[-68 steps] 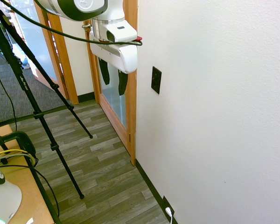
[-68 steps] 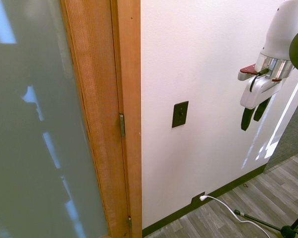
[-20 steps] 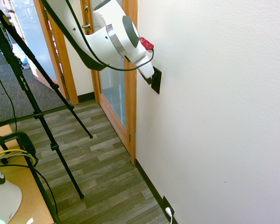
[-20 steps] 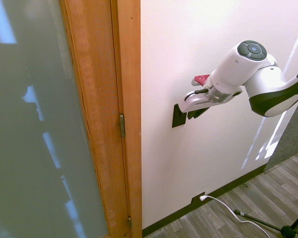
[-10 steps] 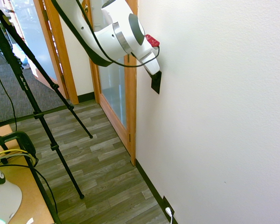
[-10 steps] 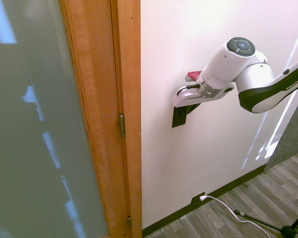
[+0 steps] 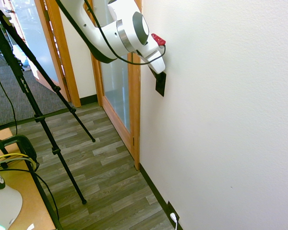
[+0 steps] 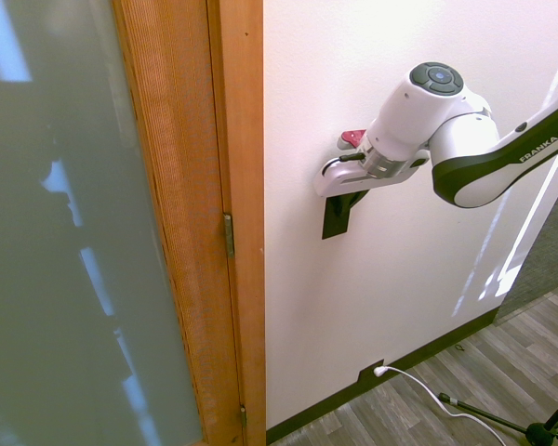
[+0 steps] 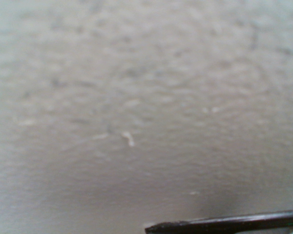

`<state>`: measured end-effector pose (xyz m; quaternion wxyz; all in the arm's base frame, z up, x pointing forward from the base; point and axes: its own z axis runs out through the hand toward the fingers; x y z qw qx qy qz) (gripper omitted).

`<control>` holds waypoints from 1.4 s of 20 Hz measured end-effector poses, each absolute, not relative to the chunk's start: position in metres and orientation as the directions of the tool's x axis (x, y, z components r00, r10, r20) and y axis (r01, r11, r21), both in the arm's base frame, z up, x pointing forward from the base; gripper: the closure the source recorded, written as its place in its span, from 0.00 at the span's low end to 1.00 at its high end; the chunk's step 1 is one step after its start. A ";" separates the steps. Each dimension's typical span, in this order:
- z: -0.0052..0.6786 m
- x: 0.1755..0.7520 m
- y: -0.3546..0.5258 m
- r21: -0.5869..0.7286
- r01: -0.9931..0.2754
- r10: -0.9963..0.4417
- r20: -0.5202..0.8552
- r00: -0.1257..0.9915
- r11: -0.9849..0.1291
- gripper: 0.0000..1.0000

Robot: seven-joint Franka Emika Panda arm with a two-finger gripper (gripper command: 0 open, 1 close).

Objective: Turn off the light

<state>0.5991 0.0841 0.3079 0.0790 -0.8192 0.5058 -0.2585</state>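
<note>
I position the gripper (image 8: 350,198) at the upper part of the switch plate (image 8: 336,221). The jaws are together; contact is unclear.

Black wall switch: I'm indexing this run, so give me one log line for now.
gripper: at upper part of switch plate | contact: cannot tell | toggle: hidden | light: not in view | white plug: in baseboard outlet

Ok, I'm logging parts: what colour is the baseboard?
Black or very dark, clearest in the second exterior view.
</note>
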 end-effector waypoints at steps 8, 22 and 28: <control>0.303 0.604 0.083 -0.379 -0.796 -0.874 0.321 0.365 -0.472 1.00; 0.341 0.587 0.070 -0.434 -0.773 -0.879 0.332 0.341 -0.463 1.00; 0.347 0.526 0.057 -0.435 -0.779 -0.888 0.305 0.344 -0.452 1.00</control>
